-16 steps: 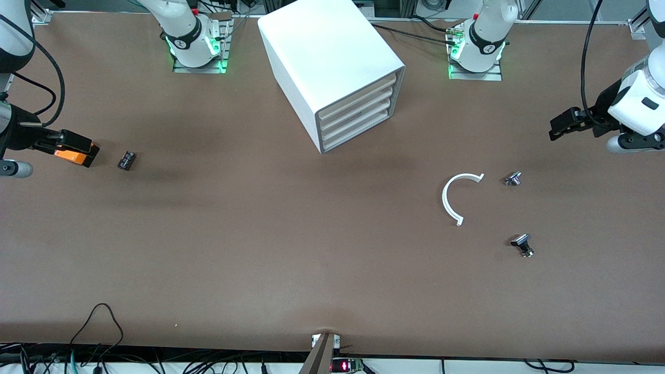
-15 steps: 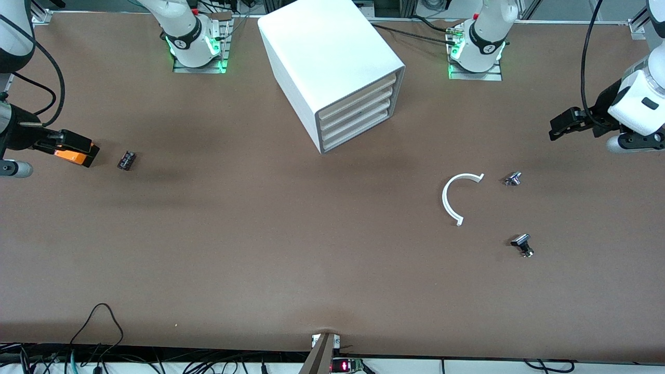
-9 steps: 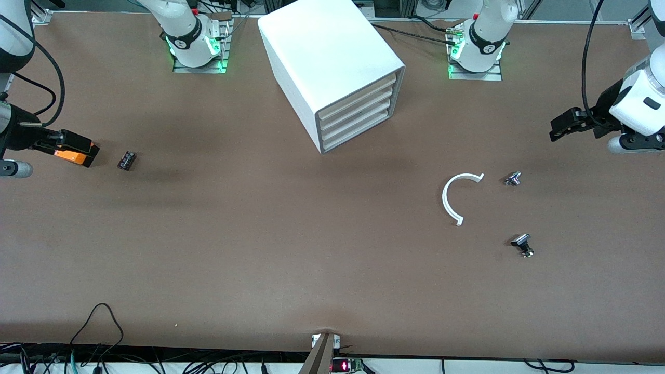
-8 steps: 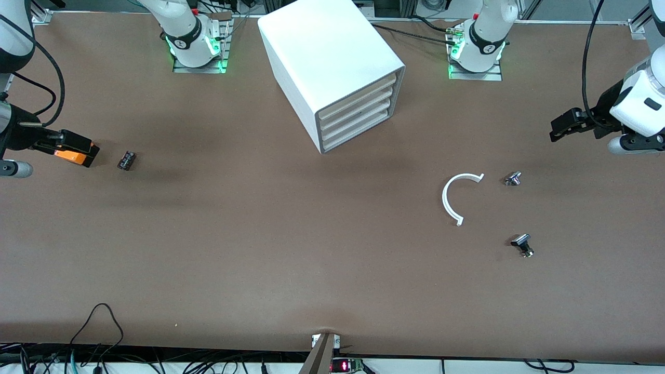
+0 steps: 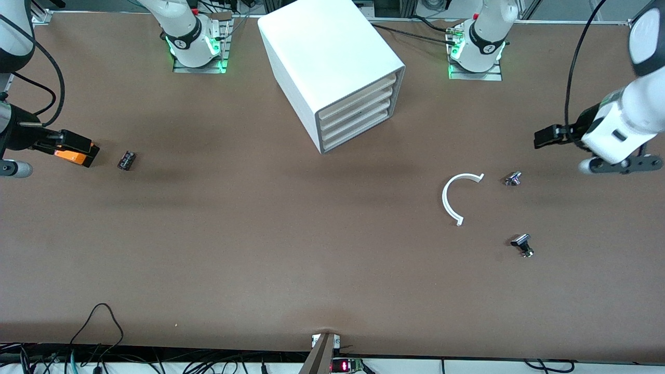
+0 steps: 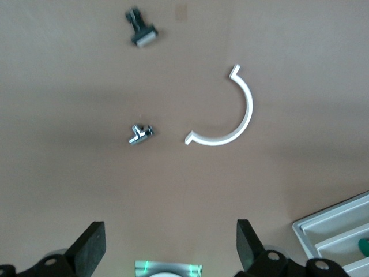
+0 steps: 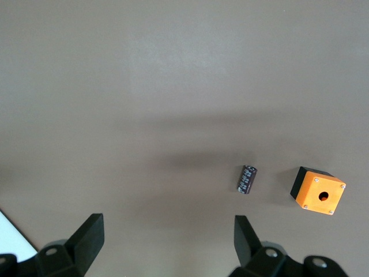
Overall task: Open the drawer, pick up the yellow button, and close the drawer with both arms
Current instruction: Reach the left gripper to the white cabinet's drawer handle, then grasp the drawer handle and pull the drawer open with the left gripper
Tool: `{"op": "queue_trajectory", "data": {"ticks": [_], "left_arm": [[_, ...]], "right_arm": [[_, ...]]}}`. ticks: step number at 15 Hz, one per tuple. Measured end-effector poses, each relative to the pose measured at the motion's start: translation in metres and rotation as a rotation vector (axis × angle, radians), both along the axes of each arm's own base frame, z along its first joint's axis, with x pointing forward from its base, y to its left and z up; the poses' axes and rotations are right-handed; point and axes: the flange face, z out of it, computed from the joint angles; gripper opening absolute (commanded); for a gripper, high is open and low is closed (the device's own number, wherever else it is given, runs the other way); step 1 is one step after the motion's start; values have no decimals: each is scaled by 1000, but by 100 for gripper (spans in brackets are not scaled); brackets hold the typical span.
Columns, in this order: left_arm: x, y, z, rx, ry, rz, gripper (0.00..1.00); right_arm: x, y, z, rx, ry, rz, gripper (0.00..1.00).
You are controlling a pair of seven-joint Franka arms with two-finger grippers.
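Note:
The white box cabinet stands at the table's middle, between the two arm bases. Its four cream drawer fronts are all shut; the drawer is the uppermost. A corner of the cabinet front shows in the left wrist view. The button is hidden. My left gripper is open and empty in the air over the table toward the left arm's end; its own view shows the jaws wide apart. My right gripper waits open and empty over the right arm's end.
An orange cube with a hole and a small black cylinder lie under and beside my right gripper. A white C-shaped ring and two small metal parts lie toward the left arm's end.
My left arm has lowered its gripper a little. The right arm and the things on the table have not moved.

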Motion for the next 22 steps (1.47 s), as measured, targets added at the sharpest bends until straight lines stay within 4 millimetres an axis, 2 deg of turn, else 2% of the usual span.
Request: {"op": "queue_trajectory", "data": {"ticks": [1, 3, 4, 6, 8, 10, 12, 13, 15, 17, 19, 22], "left_arm": [[7, 2, -13, -6, 28, -3, 100], [17, -1, -25, -24, 62, -10, 100], [17, -8, -26, -42, 78, -20, 100], [15, -37, -33, -107, 118, -45, 100], [13, -74, -64, -212, 195, -60, 100], [7, -110, -118, -349, 286, -35, 100], [-12, -142, -171, -490, 395, 29, 100], [-25, -156, -191, -566, 450, 73, 100], [-50, -184, -218, -682, 531, 146, 100], [-74, -219, -232, -742, 584, 166, 100], [-97, -254, -237, -765, 619, 147, 100], [-127, -285, -241, -780, 669, 134, 98]], "right_arm": [[0, 0, 0, 0, 0, 0, 100], [0, 0, 0, 0, 0, 0, 100], [0, 0, 0, 0, -1, 0, 100], [0, 0, 0, 0, -1, 0, 100], [0, 0, 0, 0, 0, 0, 100], [0, 0, 0, 0, -1, 0, 100], [0, 0, 0, 0, -1, 0, 100], [0, 0, 0, 0, -1, 0, 100], [0, 0, 1, 0, -2, 1, 100], [1, 1, 5, -1, -12, 1, 100], [2, 1, 9, -1, -21, 1, 100], [2, 1, 10, -2, -23, 2, 100]]}}
